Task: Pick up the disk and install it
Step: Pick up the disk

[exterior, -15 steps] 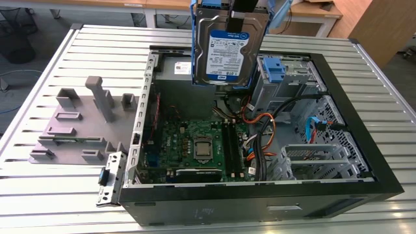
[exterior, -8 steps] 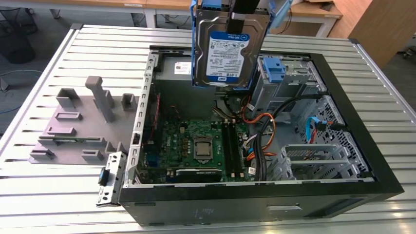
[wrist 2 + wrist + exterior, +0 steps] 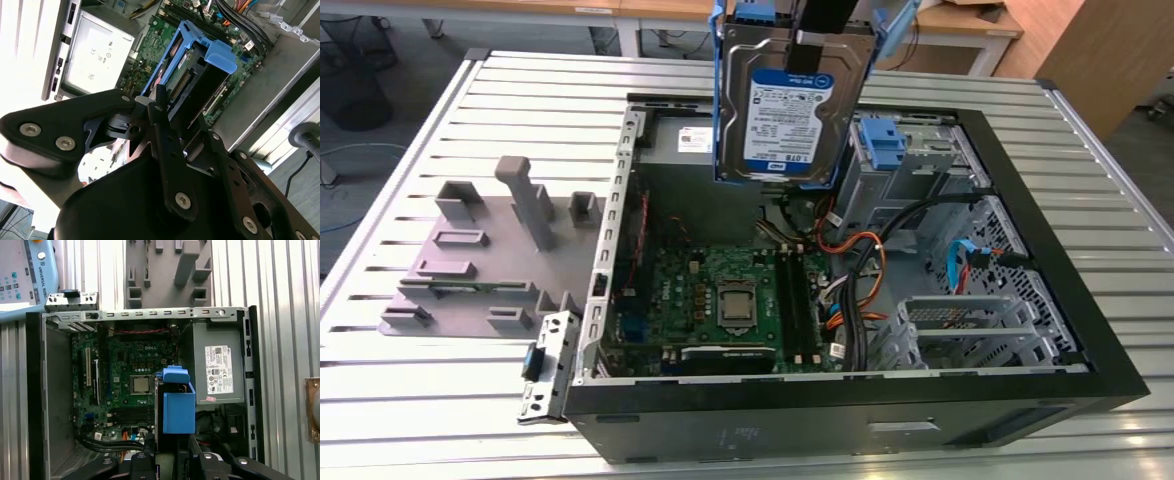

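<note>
Gripper [image 3: 821, 40] clamped shut on the disk [image 3: 787, 110], pinching its top edge. The disk hangs on edge, clear above the open case [image 3: 854, 415], near the case's back wall, touching nothing below. Label side faces out in the exterior view, with blue rails down both long edges. My guess at why I hold it this way: the grip at one short end leaves the rails bare, and those are likely what must meet the mount, so nothing of mine sits between them and the case. Upright also makes it a narrow shape to bring past the case's walls. In the first wrist view the disk is seen end-on over the case's interior, between the motherboard [image 3: 720, 290] and the power supply [image 3: 220, 365], so it is not yet lined up with any bay. The drive cage [image 3: 921, 150] sits in the case's near corner, well away from the hanging disk, on the exterior view's right. Loose cables [image 3: 867, 260] lie in the case under and beside the cage; they look like a snag risk. A grey fixture block [image 3: 480, 240] stands outside the case on the exterior view's left. Task reads as pickup done, install not done
</note>
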Controlling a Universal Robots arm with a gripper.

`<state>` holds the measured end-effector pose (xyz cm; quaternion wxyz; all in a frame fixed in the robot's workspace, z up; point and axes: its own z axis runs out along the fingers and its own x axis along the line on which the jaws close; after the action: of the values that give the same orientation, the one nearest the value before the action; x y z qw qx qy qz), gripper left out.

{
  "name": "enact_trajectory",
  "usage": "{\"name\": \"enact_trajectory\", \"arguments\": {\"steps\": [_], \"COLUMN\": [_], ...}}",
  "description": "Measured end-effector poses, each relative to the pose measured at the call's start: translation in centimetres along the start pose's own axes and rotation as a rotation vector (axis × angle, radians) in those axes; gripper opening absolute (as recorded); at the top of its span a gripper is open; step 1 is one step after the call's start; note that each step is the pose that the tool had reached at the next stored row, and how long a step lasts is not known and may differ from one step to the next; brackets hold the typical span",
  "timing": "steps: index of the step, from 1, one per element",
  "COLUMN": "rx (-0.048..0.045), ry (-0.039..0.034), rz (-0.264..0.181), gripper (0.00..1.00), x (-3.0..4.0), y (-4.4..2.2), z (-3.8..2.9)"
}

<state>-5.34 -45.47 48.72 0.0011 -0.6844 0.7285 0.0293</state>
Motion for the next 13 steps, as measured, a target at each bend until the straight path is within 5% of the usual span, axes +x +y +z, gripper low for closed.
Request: {"name": "enact_trajectory", "arguments": {"steps": [13], "rx": [0.0000], "ry": [0.0000], "rz": [0.000], "gripper": [0.35], "x": [0.60], "y": [-0.04], "z": [-0.02]}}
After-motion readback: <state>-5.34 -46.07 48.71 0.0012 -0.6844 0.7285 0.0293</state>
